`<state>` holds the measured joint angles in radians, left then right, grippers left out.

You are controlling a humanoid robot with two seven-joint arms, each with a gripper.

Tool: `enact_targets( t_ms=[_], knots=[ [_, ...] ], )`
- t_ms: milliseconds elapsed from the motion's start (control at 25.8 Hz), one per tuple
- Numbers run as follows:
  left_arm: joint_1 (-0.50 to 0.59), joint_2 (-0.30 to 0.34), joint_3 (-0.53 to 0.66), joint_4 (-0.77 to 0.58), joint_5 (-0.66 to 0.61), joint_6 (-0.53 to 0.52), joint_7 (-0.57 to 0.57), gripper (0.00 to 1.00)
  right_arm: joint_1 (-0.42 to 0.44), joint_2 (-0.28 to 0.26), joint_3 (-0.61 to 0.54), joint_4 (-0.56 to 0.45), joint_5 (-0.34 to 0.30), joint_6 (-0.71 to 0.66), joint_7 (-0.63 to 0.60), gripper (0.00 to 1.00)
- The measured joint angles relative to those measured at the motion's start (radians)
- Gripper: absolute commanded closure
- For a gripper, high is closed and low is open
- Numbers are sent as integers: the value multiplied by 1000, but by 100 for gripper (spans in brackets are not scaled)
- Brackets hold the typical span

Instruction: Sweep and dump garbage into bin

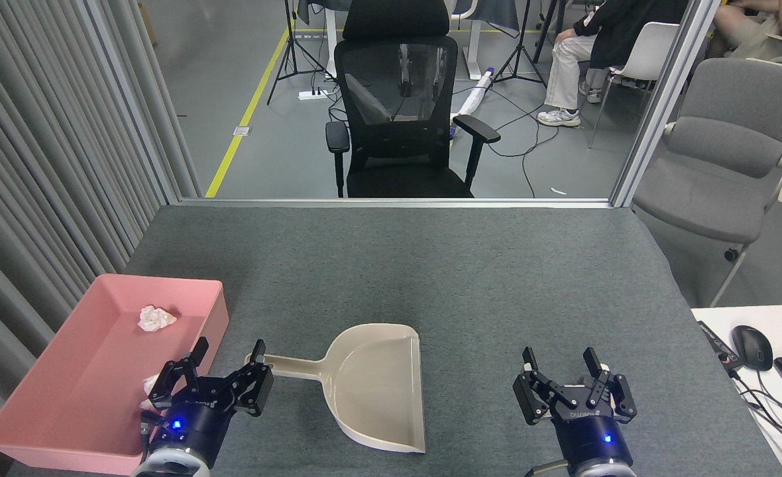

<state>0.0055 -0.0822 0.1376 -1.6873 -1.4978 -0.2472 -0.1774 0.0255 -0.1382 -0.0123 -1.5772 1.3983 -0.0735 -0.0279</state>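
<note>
The pink bin (pixel 66 371) sits at the table's front left. Inside it lie two white wads of garbage: one (pixel 156 318) near its far wall, the other (pixel 152 385) by its right wall, partly hidden behind my left gripper. My left gripper (pixel 229 348) is open, just left of the tip of the beige dustpan's handle (pixel 291 366), holding nothing. The dustpan (pixel 378 387) lies flat and empty in the middle front. My right gripper (pixel 559 359) is open and empty, to the right of the dustpan.
A black office chair (pixel 397 106) stands beyond the table's far edge, and a grey chair (pixel 722 159) at the right. A white desk with a mouse (pixel 752 347) and keyboard adjoins the right front. Grey slatted panels line the left. A seated person (pixel 590 59) is in the background.
</note>
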Motion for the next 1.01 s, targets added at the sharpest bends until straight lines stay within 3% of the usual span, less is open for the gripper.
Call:
enact_targets(
  t_ms=[1006],
  knots=[
    [1, -11, 5, 9, 63, 4, 143, 2, -19, -5, -8, 0, -1, 4, 0, 0]
  ],
)
